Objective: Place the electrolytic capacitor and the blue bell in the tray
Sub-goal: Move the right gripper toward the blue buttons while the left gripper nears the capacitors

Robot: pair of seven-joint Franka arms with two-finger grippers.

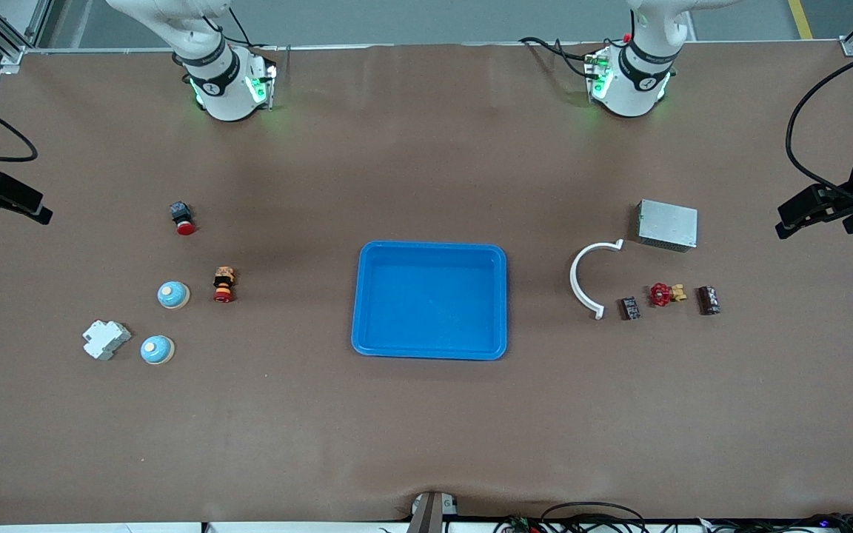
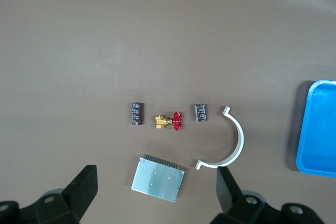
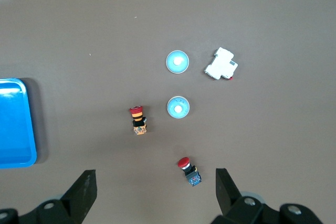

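white breaker (image 1: 106, 340), 2 pushbuttons (image 1: 223, 285), valve (image 1: 665, 294), metal box (image 1: 667, 225)

Both arms raised at the table ends, grippers open and unloaded.

The left gripper (image 2: 155, 195) is held high over the left arm's end of the table and is pointed straight down; its two fingers (image 2: 84, 187) are spread wide, and nothing is held between them. The right gripper (image 3: 155, 195) is held high over the right arm's end of the table in the same downward pose, its fingers (image 3: 84, 190) likewise spread wide with nothing gripped. In the front view, the white base segments of the two arms are seen along the table's top edge.
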